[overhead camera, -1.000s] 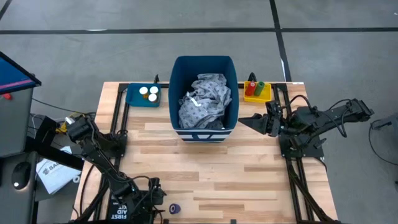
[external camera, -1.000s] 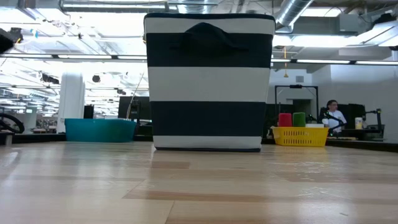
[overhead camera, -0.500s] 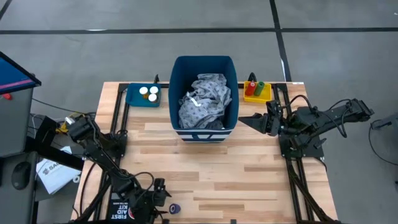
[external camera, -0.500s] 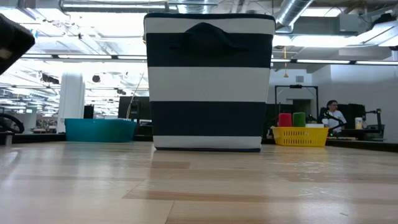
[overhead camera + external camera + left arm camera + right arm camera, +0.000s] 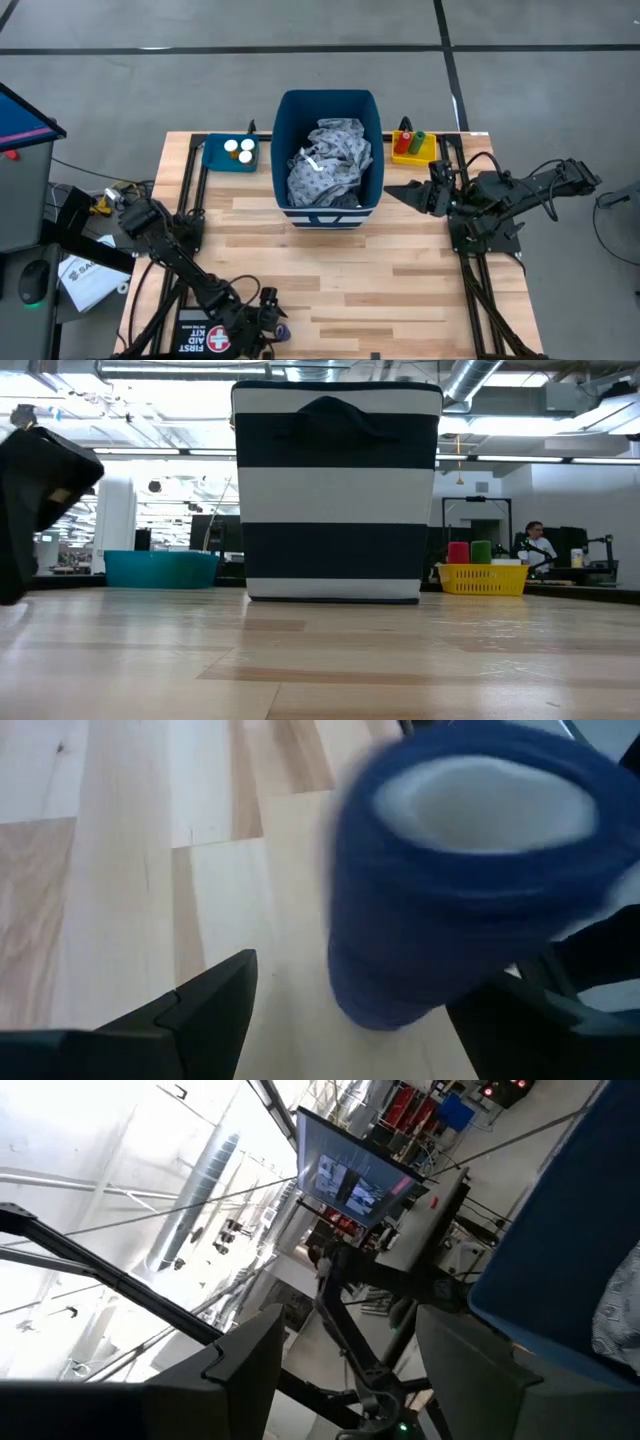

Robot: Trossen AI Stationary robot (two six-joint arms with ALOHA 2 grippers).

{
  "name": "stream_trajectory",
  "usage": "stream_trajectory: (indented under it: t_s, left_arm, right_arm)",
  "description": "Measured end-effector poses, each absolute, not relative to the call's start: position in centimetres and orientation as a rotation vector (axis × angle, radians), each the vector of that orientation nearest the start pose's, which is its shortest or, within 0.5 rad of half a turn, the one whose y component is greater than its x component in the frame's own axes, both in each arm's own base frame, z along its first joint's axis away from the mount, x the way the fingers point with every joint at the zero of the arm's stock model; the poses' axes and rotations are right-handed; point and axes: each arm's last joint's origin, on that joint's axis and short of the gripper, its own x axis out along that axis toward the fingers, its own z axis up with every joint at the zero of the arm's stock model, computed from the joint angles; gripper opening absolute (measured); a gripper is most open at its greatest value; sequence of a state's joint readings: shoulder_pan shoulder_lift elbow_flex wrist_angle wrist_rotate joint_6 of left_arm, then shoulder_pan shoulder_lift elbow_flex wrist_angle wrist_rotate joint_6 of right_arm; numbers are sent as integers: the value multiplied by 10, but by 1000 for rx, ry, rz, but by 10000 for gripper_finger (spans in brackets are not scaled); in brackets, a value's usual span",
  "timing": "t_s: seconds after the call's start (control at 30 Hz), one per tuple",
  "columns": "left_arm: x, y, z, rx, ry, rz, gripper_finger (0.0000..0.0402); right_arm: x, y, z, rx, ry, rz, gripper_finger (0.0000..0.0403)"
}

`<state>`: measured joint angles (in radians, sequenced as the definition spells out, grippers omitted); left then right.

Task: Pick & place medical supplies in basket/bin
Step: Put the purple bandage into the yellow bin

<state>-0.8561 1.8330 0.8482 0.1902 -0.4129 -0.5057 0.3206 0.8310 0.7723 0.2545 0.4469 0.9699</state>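
Observation:
The dark blue roll (image 5: pixel 460 870) stands on the table near its near edge (image 5: pixel 281 334), between the fingers of my open left gripper (image 5: pixel 350 1020), which sits low beside it (image 5: pixel 268 320). The grey patterned gown (image 5: pixel 328 160) lies inside the tall dark blue bin (image 5: pixel 285 120), whose striped wall (image 5: pixel 336 490) shows in the low view. White and orange bottles (image 5: pixel 238 150) stand in the teal tray (image 5: pixel 213 153). Red and green cylinders (image 5: pixel 412 140) stand in the yellow tray (image 5: pixel 425 155). My right gripper (image 5: pixel 400 192) waits open, right of the bin. My left gripper has the dark blue roll between its open fingers, coming at it low and tilted about halfway down from the table's left. A gap of table shows between one finger (image 5: pixel 215 1005) and the roll. The roll overlaps the other finger (image 5: pixel 520 1030); I cannot tell whether they touch.
The black FIRST AID KIT pouch (image 5: pixel 205 340) lies at the near left corner under my left arm. Bare wooden table (image 5: pixel 380 280) spreads between the bin and the near edge. In the low view my left arm (image 5: pixel 40 500) shows at the left, and a person (image 5: pixel 535 545) sits far behind.
My left gripper has moved along the near edge toward the table's right, closing in on the dark blue roll, and has come into the low view at its left. More of the first aid pouch shows behind it. The roll has stayed put.

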Motion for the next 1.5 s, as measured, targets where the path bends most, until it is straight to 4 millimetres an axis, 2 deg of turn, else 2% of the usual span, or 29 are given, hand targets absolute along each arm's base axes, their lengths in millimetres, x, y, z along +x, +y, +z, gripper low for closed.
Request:
stream_trajectory:
  t_s: [0.1,0.33,0.47,1.0,1.13,1.33,1.5]
  left_arm:
    - [232,-249,120,-5,722,-240,280]
    - [238,-245,121,-13,711,-225,192]
    - [244,-240,122,-32,693,-208,156]
    - [252,-232,124,106,657,-208,145]
    - [257,-221,135,110,653,-173,137]
    - [270,-194,167,108,581,-123,100]
    - [278,-174,186,90,535,-96,85]
  right_arm:
    - [177,45,364,1045,-246,-19,224]
    - [177,45,364,1040,-244,-21,224]
    - [177,45,364,1037,-243,-21,224]
    - [177,45,364,1036,-245,-20,224]
    - [176,48,365,1008,-250,-6,224]
    - [172,54,372,904,-294,42,224]
    - [170,61,372,806,-273,60,224]
